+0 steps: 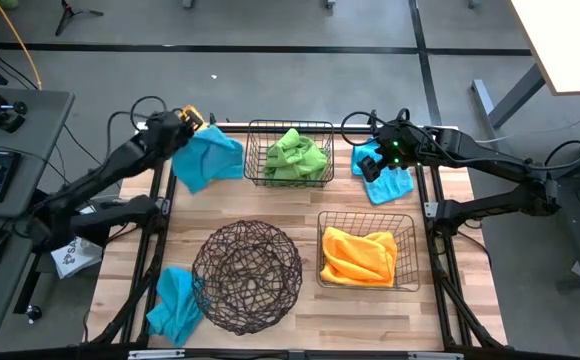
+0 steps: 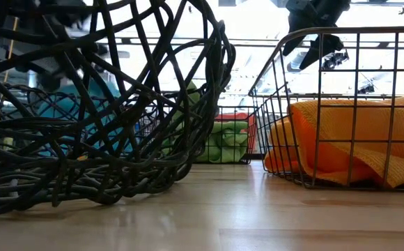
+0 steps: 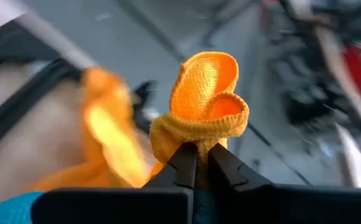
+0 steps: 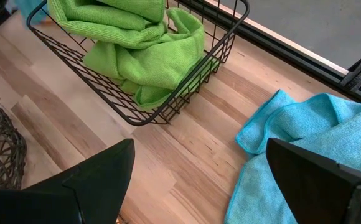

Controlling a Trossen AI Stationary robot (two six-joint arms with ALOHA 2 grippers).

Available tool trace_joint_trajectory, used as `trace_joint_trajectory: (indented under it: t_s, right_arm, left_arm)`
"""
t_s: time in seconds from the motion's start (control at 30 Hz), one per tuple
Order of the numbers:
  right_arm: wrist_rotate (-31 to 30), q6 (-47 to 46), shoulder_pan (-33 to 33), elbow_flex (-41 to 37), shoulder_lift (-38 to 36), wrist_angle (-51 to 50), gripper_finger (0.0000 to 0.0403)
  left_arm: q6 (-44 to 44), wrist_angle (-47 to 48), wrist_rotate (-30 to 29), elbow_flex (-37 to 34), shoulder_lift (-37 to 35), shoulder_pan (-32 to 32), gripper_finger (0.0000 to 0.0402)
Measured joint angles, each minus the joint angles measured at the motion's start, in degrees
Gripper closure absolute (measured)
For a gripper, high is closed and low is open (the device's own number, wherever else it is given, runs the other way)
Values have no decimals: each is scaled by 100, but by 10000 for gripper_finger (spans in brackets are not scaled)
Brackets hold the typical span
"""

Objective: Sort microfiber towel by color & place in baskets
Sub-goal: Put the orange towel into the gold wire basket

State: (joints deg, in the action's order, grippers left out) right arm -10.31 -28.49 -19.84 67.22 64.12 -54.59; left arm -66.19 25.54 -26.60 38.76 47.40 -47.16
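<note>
Three baskets, scattered blue towels

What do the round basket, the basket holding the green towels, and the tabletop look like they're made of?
Round basket: apparently dark brown wire, woven irregularly, fairly matte. Basket with the green towels: thin dark metal wire in a square grid, probably coated. Tabletop: light wood planks with visible grain and a slight sheen.

the left gripper pinches an orange towel; its lower part is blurred. the round basket is cut off.
</note>
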Motion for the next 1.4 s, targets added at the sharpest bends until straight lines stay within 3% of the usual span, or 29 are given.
trace_joint_trajectory:
  t_s: [0.23, 0.5, 0.7, 1.17, 1.27, 1.4]
  right_arm:
    - [0, 0, 0, 0, 0, 2, 45]
    - [0, 20, -1, 0, 0, 2, 45]
    - [350, -14, 0, 0, 0, 120, 45]
    - [543, -860, 0, 0, 0, 350, 45]
    - [542, -1052, 0, 2, 0, 360, 45]
    - [541, -1433, 0, 0, 0, 419, 45]
  left_arm:
    - [1933, -339, -143, 7, -827, 949, 400]
    - [3249, -1148, 53, 7, -1122, 1448, 394]
    - [3186, -1688, 39, 7, -1273, 1456, 381]
    - [3180, -755, 816, 7, -1705, 1456, 290]
    - [3283, -545, 1158, 7, -1704, 1456, 310]
    - [3479, -114, 1439, 7, -1588, 1458, 384]
